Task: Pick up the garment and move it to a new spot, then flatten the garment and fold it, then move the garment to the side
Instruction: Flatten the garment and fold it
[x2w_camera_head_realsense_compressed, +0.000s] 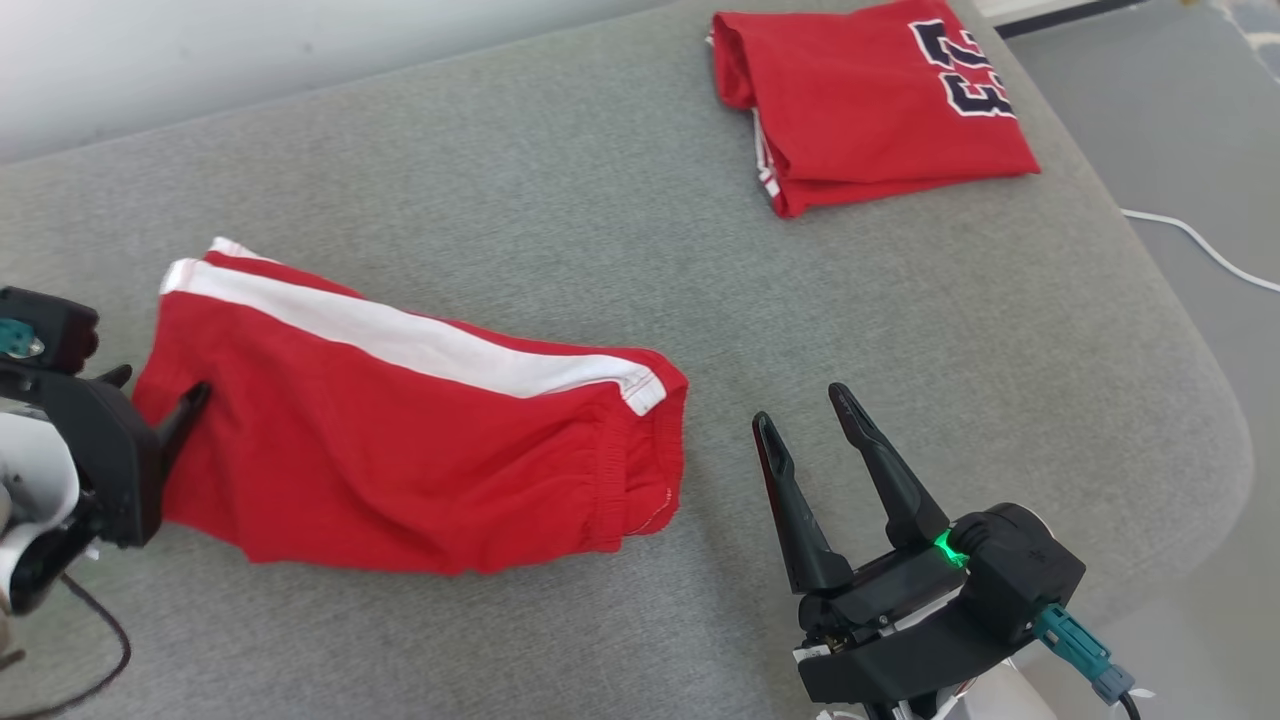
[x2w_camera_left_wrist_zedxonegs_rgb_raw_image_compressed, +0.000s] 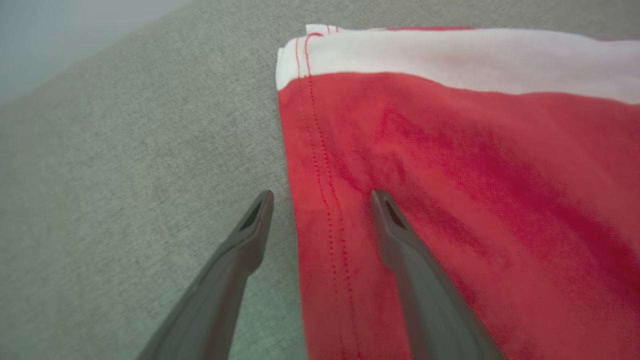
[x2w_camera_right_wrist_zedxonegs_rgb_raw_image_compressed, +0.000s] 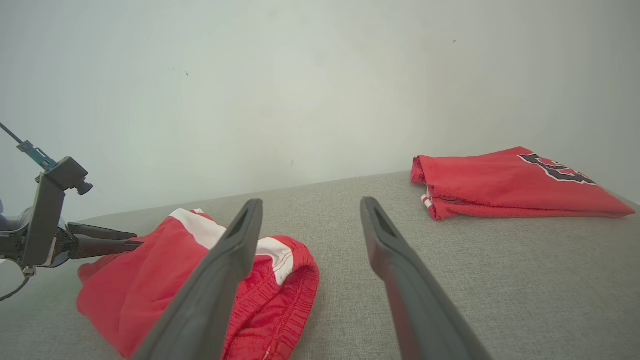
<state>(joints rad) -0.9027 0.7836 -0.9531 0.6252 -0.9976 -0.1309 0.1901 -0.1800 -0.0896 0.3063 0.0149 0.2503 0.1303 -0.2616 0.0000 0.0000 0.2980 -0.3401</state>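
Observation:
The garment (x2w_camera_head_realsense_compressed: 400, 450) is a pair of red shorts with a white side stripe, lying roughly flat on the grey padded surface at the left. My left gripper (x2w_camera_head_realsense_compressed: 160, 383) stands open at its left end. In the left wrist view this gripper (x2w_camera_left_wrist_zedxonegs_rgb_raw_image_compressed: 321, 195) straddles the stitched hem of the shorts (x2w_camera_left_wrist_zedxonegs_rgb_raw_image_compressed: 450, 175), one finger over the red cloth, the other over bare grey fabric. My right gripper (x2w_camera_head_realsense_compressed: 800, 404) is open and holds nothing, just right of the waistband. The right wrist view has the right gripper (x2w_camera_right_wrist_zedxonegs_rgb_raw_image_compressed: 311, 201) above the surface, with the shorts (x2w_camera_right_wrist_zedxonegs_rgb_raw_image_compressed: 130, 290) at lower left.
A folded red jersey (x2w_camera_head_realsense_compressed: 870, 100) with dark numerals lies at the far right of the grey surface (x2w_camera_head_realsense_compressed: 600, 230). That surface's rounded edge drops off on the right, where a white cable (x2w_camera_head_realsense_compressed: 1200, 250) runs on the floor. A pale wall stands behind.

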